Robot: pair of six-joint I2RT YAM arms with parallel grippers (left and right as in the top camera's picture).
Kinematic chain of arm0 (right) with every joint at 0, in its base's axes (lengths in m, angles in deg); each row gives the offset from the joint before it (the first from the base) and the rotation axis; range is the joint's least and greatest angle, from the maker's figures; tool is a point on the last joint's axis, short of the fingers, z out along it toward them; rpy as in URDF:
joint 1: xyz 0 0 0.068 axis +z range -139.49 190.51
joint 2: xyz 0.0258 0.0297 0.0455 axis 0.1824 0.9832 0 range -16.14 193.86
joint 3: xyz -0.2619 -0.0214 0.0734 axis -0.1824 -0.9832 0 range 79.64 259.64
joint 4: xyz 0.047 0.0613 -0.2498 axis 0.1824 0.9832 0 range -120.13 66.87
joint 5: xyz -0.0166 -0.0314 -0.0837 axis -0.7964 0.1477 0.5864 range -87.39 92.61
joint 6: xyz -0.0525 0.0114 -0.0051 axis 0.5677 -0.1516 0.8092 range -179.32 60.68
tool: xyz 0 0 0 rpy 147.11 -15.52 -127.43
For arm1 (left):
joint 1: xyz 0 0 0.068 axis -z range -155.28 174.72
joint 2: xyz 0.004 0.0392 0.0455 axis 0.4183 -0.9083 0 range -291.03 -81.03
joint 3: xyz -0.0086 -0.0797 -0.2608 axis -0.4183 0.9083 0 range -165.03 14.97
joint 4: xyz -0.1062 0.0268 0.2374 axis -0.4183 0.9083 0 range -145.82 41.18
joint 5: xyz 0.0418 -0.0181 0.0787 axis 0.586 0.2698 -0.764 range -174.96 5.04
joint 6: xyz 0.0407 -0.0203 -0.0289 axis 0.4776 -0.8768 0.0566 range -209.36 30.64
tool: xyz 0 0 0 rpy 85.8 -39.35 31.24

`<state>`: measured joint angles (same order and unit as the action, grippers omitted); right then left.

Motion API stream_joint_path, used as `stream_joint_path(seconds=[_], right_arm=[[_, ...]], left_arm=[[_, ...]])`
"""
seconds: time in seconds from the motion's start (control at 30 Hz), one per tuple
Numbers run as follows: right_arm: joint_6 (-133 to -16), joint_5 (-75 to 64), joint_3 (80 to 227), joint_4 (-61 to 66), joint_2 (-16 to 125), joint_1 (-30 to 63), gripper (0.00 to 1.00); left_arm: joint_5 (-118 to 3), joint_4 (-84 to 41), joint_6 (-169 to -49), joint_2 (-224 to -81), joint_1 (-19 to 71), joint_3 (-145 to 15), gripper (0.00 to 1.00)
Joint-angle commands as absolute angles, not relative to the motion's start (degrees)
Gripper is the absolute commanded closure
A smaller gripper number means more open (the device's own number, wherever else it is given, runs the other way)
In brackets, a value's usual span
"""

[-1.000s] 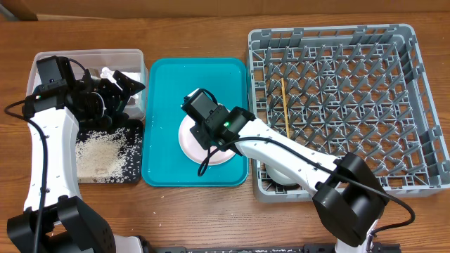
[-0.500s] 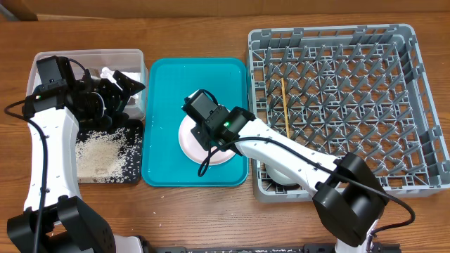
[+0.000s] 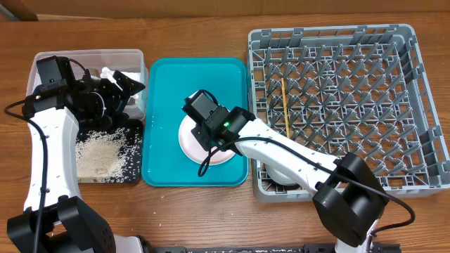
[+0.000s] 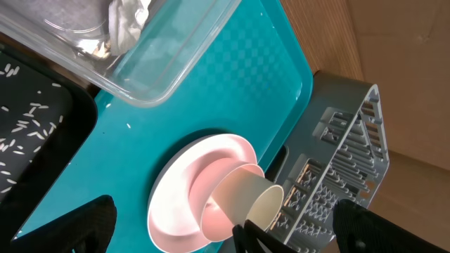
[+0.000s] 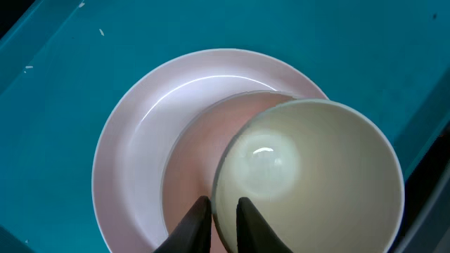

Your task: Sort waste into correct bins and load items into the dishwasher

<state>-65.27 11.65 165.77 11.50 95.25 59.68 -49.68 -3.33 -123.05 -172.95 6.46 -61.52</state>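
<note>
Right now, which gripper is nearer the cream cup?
Right. The right gripper straddles the rim of the cream cup over the pink plate; the left gripper hangs open by the clear tub.

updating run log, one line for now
right gripper: slightly open around cup rim | cup: in pink cup on plate | left gripper: open by tub

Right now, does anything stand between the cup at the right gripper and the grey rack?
Nothing visible does. The cup, its rim between the right gripper's parted fingers over the pink plate, must only rise over the teal tray rim and the near rack wall.
</note>
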Motion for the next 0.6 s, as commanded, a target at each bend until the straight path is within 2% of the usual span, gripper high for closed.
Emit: stream_joint_path(seconds=[0.0,0.57], right_arm=[[-65.3,12.0,165.5,11.7,95.5,59.5,0.85],[-65.3,12.0,165.5,11.5,95.5,59.5,0.85]], left_arm=[[-49.7,-3.4,-122.2,-172.4,6.4,-62.5,0.00],[-49.7,-3.4,-122.2,-172.4,6.4,-62.5,0.00]])
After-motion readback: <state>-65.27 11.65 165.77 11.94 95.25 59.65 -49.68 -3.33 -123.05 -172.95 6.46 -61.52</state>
